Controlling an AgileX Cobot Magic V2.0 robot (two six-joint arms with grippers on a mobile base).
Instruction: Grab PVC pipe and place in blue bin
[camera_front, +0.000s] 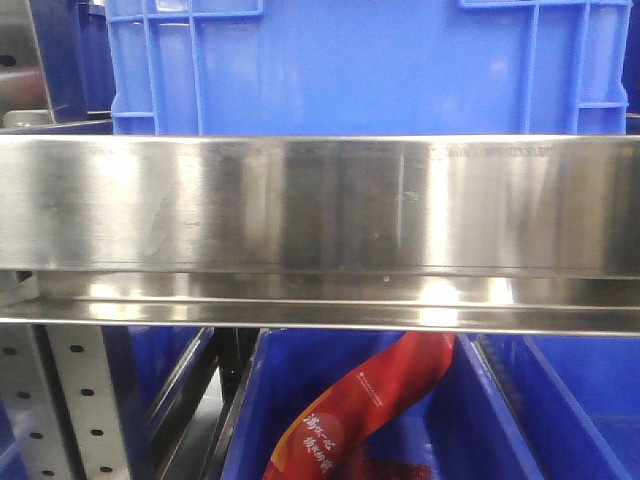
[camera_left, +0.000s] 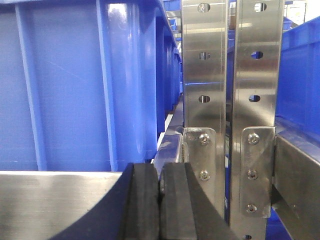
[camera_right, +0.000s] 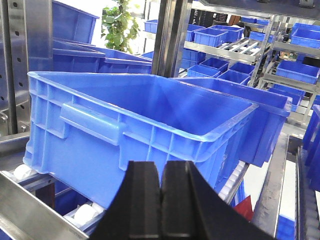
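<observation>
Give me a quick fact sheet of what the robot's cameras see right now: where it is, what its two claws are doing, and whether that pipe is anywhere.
place: steel shelf rail with blue bins on racks
nearest bin: empty blue bin, tilted on rollers
left gripper: shut, holding nothing
right gripper: shut, holding nothing
lower bin: red package inside
PVC pipe: not visible in any view

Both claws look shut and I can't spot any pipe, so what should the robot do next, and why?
Probably look around for the pipe first. No PVC pipe shows in any view, the left gripper and right gripper are shut and hold nothing, and the blue bin ahead of the right gripper seems empty.
</observation>
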